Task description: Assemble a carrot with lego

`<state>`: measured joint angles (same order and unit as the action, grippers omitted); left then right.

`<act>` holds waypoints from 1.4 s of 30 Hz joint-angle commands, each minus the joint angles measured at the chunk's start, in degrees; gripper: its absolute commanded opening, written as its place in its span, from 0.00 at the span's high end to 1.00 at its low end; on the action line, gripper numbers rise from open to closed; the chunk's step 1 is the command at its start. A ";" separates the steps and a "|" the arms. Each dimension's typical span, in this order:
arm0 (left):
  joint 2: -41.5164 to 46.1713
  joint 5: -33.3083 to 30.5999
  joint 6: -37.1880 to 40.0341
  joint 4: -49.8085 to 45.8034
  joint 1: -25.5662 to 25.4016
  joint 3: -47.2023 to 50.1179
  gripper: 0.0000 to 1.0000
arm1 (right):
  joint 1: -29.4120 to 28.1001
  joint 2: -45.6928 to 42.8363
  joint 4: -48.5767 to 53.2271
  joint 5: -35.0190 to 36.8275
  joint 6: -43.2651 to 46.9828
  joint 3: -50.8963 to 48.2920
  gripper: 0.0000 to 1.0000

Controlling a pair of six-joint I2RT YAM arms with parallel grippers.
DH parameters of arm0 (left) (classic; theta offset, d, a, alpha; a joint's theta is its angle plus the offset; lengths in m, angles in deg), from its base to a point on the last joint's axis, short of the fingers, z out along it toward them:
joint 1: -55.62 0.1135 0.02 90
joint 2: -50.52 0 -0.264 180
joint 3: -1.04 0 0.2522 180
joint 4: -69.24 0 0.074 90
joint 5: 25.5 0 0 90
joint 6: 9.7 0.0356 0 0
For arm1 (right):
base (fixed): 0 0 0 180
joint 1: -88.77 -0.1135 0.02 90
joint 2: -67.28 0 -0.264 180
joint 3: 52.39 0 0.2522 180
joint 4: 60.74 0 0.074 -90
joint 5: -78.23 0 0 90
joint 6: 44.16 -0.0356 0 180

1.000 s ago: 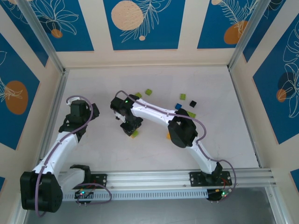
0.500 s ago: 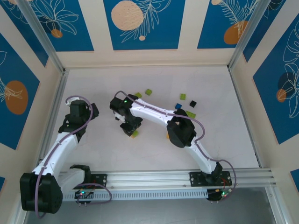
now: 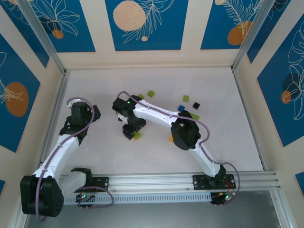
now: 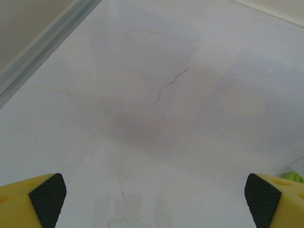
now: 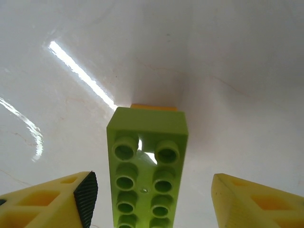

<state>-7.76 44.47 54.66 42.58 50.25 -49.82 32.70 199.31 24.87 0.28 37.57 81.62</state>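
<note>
From overhead: a pale, glossy, faintly veined worktop (image 3: 228, 142), with two white arms reaching in from its near edge. Scattered toward the far edge, right of the middle: several small lime green lego bricks (image 3: 151, 93), one blue brick (image 3: 181, 108) and one tiny black brick (image 3: 196, 105). Nearer the near edge, an orange brick (image 3: 171, 138) just beside the right arm's elbow. Close to the middle of the worktop, the right claw (image 3: 129, 133), with a lime brick (image 3: 137, 136) just beside it, no more than a speck of colour at this height. Near the left edge, the left claw (image 3: 81, 111), well apart from every brick.

Closer detail from the right wrist: the right claw (image 5: 152, 194) fairly wide, gripping nothing. Chunky yellow fingers (image 5: 237, 199), one faced with black cross-hatched rubber, on either side of the lime brick (image 5: 147, 166), with a clear gap on both sides. Brick long, of smooth plastic, with two rows of hollow round studs facing the camera. At its far end, a sliver of an orange piece (image 5: 154, 108); touching or joined, cannot tell. Bright streaks of light on the shiny surface.

From the left wrist: the left claw (image 4: 154, 199) spread very wide and holding nothing, with bare worktop between yellow tips. Black textured pads (image 4: 47, 199). A metal rail (image 4: 47, 42) along the left edge.
</note>
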 commanded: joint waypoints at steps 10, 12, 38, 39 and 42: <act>-1.73 -4.71 -3.27 -4.64 3.75 -1.04 0.01 | 7.83 3.46 5.73 -2.42 6.21 20.29 0.33; -2.23 -4.42 -3.68 -4.89 4.37 -1.05 0.01 | 9.48 8.74 6.92 -4.15 8.45 27.26 0.34; -3.78 0.76 -3.34 -0.73 5.50 -0.43 0.01 | 9.87 23.01 -8.75 -9.05 15.80 32.46 0.39; -3.76 0.77 -3.27 -0.69 5.56 -0.34 0.01 | 9.84 23.25 -8.88 -8.98 15.87 32.36 0.40; -3.82 0.91 -3.27 -0.46 5.54 -0.25 0.01 | 9.84 23.89 -9.07 -8.42 15.91 32.12 0.40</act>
<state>-11.82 44.60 51.68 40.80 54.78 -49.84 42.60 222.04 15.34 -7.02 51.49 112.98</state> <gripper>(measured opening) 0.993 0.601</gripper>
